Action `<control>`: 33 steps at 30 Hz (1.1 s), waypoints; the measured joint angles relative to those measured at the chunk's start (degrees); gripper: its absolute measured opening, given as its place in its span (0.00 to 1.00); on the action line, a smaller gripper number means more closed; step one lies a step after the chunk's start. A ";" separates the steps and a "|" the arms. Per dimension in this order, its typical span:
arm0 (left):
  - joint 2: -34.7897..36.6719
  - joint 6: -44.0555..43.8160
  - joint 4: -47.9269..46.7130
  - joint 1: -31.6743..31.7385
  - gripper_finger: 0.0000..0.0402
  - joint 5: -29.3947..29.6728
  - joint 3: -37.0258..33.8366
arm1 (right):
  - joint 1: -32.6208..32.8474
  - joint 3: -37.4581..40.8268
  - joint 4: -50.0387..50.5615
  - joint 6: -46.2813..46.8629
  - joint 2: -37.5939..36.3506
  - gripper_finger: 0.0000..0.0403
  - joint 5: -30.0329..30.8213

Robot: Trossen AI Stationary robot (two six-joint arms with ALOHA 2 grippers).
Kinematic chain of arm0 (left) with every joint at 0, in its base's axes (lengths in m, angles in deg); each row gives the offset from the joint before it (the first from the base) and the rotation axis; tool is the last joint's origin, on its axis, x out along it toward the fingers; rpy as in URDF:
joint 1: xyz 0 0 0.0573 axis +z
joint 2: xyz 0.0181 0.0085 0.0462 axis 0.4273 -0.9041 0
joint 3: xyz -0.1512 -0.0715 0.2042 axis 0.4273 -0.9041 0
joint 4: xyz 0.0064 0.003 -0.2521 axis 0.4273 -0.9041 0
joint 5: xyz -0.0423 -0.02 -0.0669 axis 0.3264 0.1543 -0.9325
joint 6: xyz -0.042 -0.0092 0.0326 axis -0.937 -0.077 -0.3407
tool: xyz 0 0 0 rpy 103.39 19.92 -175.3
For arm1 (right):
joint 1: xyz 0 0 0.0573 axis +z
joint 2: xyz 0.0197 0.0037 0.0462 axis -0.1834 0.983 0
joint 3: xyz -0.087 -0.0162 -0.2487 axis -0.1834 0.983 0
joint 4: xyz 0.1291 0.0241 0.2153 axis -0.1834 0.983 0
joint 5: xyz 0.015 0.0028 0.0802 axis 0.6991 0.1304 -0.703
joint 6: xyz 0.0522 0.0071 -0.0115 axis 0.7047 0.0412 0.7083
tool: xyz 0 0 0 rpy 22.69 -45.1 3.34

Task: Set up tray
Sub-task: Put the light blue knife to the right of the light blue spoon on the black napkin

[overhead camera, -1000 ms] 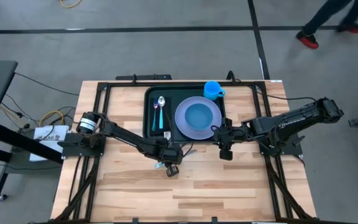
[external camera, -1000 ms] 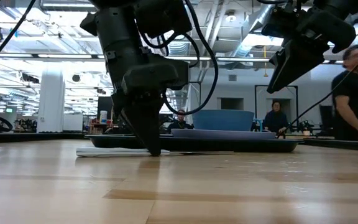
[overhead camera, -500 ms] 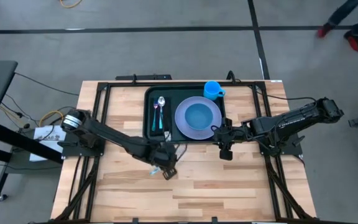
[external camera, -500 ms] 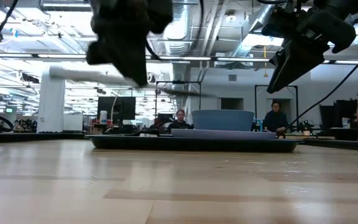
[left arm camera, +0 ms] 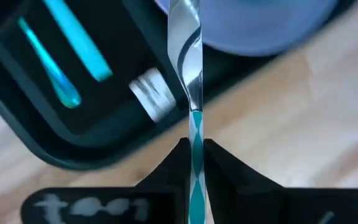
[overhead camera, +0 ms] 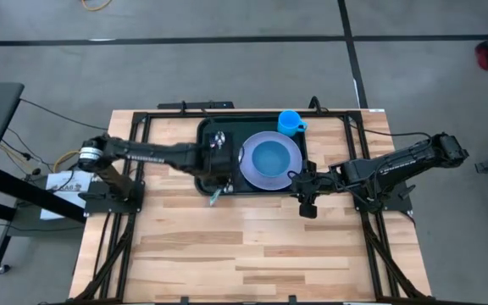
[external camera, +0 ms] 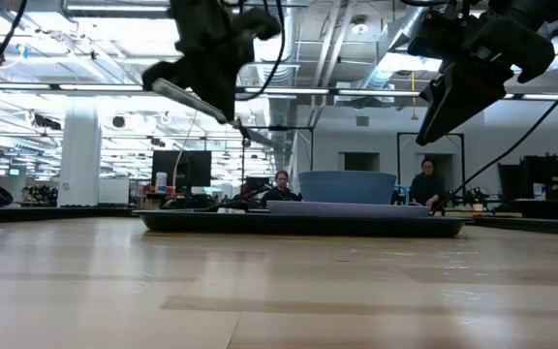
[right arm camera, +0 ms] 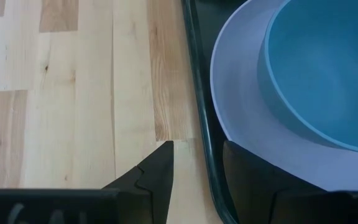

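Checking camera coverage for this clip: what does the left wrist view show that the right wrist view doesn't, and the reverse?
Left wrist only: the left pincer shut on a knife with a teal handle, held above the tray's edge, and teal-handled cutlery lying in the tray.

Right wrist only: the blue bowl on the plate, and the right pincer open, straddling the tray's rim, gripping nothing.

Both: the dark green tray, the lavender plate and the wooden table.
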 joint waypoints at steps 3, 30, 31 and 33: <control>-0.18 0.11 0.03 4.74 0.04 1.14 -0.02 | -0.01 -0.02 0.00 -0.01 0.00 0.33 0.00; -14.11 -3.00 10.59 21.46 0.04 -0.08 0.00 | 0.01 -0.01 0.34 -0.08 0.00 0.33 -0.02; -14.34 -3.00 10.80 21.46 0.04 -0.07 0.00 | 0.00 -0.02 0.31 -0.09 0.00 0.33 0.00; -14.35 -3.09 10.73 21.46 0.04 0.80 -0.02 | 0.01 -0.02 0.37 -0.12 0.00 0.33 -0.02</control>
